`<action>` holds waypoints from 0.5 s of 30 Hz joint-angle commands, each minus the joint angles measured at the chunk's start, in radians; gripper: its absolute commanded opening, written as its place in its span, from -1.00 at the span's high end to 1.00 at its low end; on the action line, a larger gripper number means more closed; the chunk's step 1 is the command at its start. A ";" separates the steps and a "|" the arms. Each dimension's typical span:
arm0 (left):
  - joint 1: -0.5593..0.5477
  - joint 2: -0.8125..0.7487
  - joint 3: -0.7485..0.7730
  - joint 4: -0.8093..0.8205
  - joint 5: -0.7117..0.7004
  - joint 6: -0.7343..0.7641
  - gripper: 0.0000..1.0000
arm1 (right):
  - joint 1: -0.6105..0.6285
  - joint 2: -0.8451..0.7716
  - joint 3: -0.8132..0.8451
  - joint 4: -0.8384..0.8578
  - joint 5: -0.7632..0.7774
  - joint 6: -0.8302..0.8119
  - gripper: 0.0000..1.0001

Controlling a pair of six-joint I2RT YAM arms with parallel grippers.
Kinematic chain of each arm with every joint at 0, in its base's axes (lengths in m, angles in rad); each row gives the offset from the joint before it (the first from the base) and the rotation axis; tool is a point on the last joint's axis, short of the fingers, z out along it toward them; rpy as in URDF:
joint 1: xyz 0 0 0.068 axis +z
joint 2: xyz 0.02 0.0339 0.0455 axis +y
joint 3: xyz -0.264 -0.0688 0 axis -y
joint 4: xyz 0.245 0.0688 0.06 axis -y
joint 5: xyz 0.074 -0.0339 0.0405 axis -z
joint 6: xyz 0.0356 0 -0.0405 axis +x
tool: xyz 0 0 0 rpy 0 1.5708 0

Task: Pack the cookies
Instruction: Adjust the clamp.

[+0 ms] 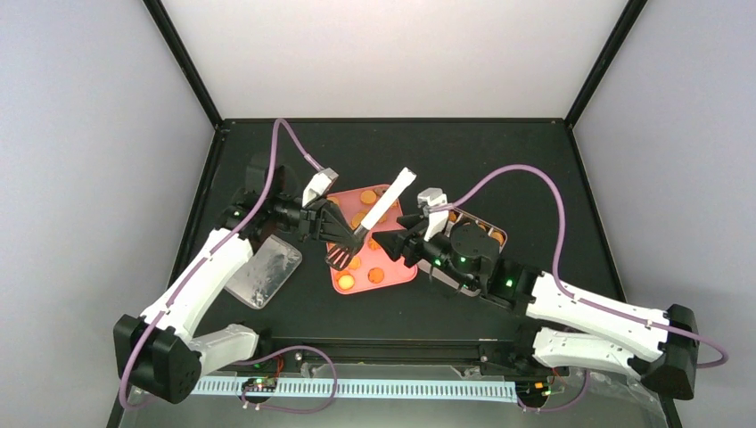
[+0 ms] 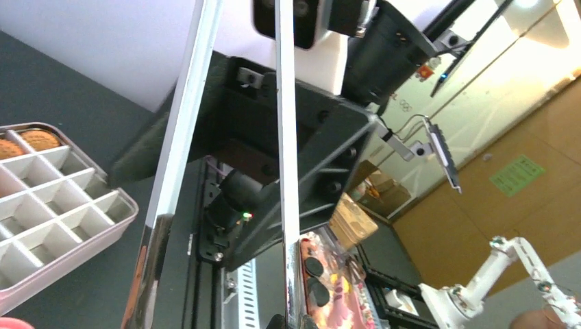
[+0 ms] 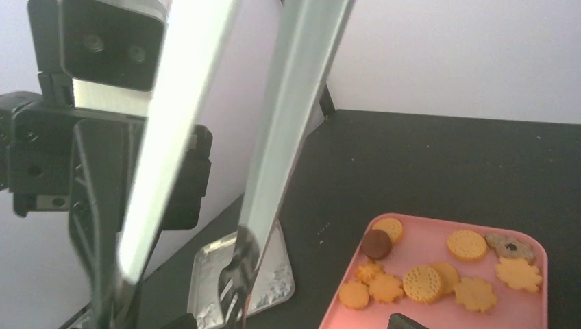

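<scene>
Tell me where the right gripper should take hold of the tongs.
Probably across both arms of the tongs, on the bare stretch between the left gripper, which holds them near the head, and their white far end. Come from the right gripper's side: the flat arms stand apart, so closing across them should squeeze the head.

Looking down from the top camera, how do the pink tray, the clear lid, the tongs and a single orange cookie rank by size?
1. pink tray
2. clear lid
3. tongs: longer than the lid but thin, so this pair is unsure
4. orange cookie, smallest by far
</scene>
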 commanded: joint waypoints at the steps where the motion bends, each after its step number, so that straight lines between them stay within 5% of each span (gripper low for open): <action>1: -0.014 -0.037 0.009 0.100 0.091 -0.100 0.97 | -0.004 0.054 0.043 0.131 0.001 -0.036 -0.44; 10: -0.043 -0.060 0.008 0.060 0.095 -0.076 0.97 | -0.004 0.111 0.089 0.206 -0.027 -0.064 -0.15; 15: -0.047 -0.072 0.025 0.051 0.102 -0.080 0.97 | -0.004 0.134 0.107 0.186 -0.022 -0.070 0.35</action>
